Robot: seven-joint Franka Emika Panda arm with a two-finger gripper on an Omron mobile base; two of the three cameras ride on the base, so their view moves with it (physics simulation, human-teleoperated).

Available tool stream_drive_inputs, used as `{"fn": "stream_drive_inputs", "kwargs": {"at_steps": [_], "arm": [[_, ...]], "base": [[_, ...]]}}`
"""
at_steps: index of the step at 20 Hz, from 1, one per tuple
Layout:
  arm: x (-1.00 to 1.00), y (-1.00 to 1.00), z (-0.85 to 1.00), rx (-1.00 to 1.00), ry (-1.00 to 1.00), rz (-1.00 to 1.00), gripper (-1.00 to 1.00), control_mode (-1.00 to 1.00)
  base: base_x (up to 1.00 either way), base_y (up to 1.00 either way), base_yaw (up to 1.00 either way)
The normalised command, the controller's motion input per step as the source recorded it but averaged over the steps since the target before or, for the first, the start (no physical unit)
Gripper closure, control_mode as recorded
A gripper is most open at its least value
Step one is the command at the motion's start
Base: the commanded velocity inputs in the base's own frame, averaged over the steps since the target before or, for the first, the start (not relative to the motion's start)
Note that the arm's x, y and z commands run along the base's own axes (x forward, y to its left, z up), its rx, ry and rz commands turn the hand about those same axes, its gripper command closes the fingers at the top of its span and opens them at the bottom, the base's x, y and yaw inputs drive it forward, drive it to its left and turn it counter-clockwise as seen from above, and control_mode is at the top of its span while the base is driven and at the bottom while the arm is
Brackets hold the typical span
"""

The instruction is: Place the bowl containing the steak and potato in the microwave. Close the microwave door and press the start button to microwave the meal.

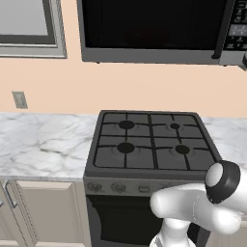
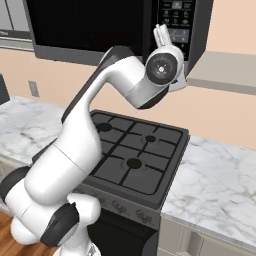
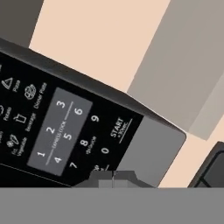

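Observation:
The microwave hangs above the stove, and its door is closed, the black window dark. The long bar handle runs down beside the dark keypad panel. The bowl, steak and potato are hidden. My gripper is raised in front of the lower keypad, fingers pointing at it. In the hand view the fingertips meet at the bottom edge, shut on nothing, just below the number keys. The START button lies a little above and to the right of them.
A black four-burner gas stove sits below the microwave, with marble counter on both sides. A wall outlet and a grey window frame are at the left. A grey shelf juts out right of the microwave.

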Motion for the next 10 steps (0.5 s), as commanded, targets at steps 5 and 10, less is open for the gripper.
{"fn": "stream_drive_inputs", "kwargs": {"at_steps": [5, 10], "arm": [[0.31, -0.22, 0.00, 0.08, 0.00, 0.00, 1.00, -1.00], [0.30, -0.15, -0.04, 0.06, 0.00, 0.00, 1.00, -1.00]], "base": [[0.00, 0.00, 0.00], [0.00, 0.00, 0.00]]}}
